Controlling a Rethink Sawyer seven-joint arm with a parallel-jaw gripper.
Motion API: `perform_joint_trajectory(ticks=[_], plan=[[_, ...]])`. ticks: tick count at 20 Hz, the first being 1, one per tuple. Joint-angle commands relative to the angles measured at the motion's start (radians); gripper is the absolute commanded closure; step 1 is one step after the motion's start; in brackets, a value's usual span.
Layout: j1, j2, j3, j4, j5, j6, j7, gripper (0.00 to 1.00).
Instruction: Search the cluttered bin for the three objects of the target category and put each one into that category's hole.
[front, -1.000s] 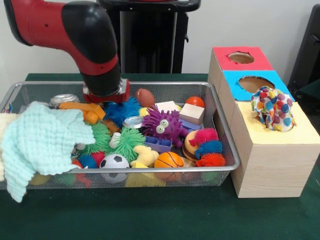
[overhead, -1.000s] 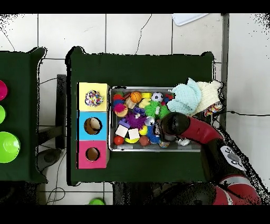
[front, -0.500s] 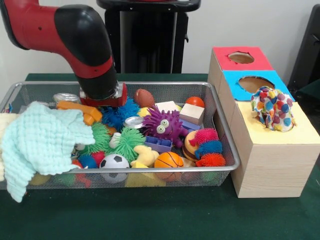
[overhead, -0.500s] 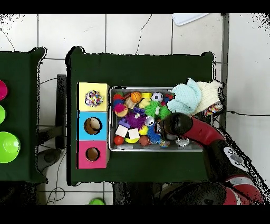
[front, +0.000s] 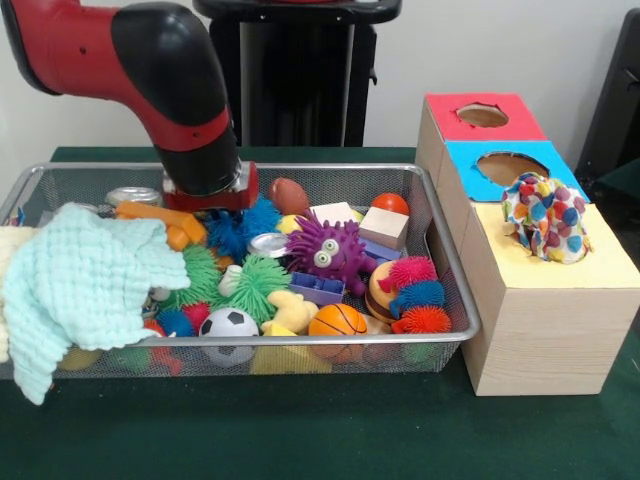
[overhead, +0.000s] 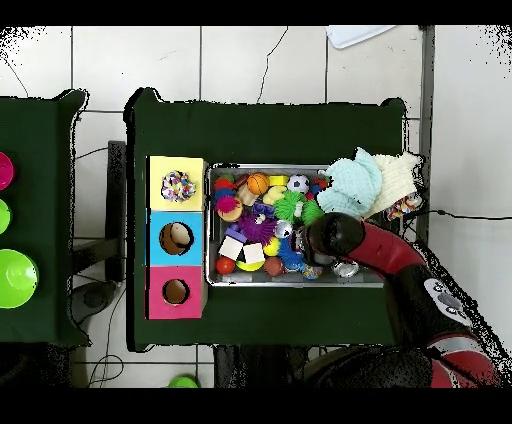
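Red and black arm low over the crowded silver wire-mesh basket (front: 455, 300)

Its gripper (front: 210, 195) sits among toys near the far rim; finger state cannot be told. One spotted white cloth piece (front: 545, 217) bulges from the round hole in the yellow-topped wooden box (front: 560, 330), beside the basket's end.

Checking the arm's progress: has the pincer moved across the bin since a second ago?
Yes, slightly: the pincer dipped left toward the mint cloth, then came back, ending close to its starting spot.
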Motion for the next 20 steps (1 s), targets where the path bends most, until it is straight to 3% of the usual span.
perform_joint_trajectory(ticks=[1,7,20], plan=[[0.002,-0.030,0.172,0.190,0.052,-0.102,0.087,1.00],[0.044,-0.084,0.188,0.245,0.119,-0.119,0.178,1.00],[0.105,-0.170,0.149,0.235,0.201,-0.028,0.176,1.00]])
